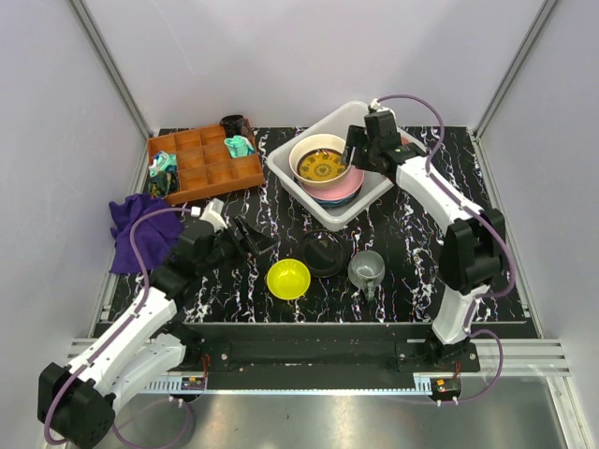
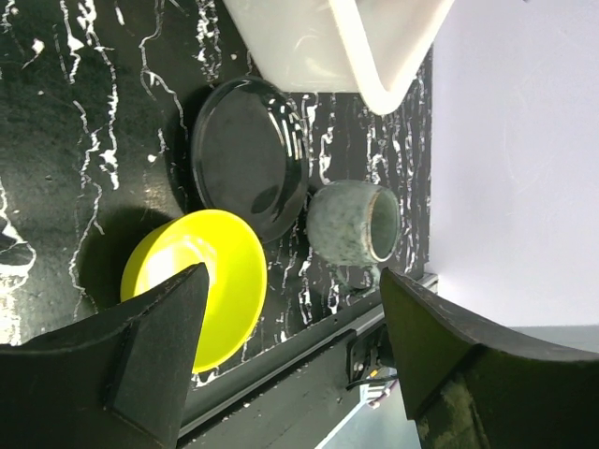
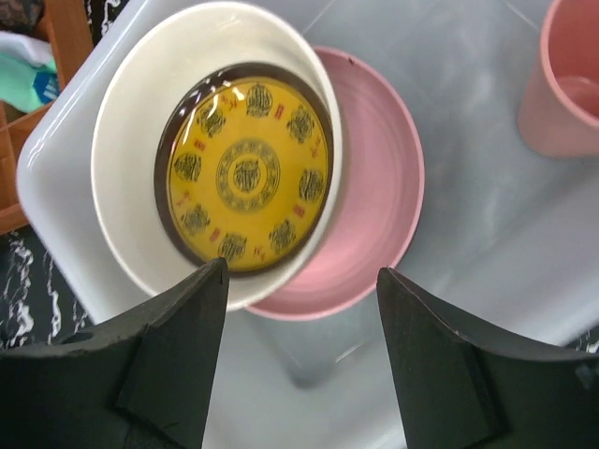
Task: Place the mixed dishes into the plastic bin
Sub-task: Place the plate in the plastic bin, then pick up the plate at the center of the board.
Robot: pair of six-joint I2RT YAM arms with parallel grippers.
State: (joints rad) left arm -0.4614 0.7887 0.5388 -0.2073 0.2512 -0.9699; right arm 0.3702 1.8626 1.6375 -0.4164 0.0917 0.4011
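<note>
Now left hand (image 2: 292,273) and right hand (image 3: 301,269) gape empty, cream bowl (image 3: 126,159) in plastic bin (image 3: 487,224).

A purple cloth (image 1: 134,229) lies beside a wooden compartment tray (image 1: 213,193) holding teal bits (image 1: 240,146).

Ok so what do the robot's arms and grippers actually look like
Both arms, the left arm and right arm, have white shells with black joints, and a purple cable loops along each. The left gripper and right gripper are black, with broad wedge-shaped fingers.
</note>
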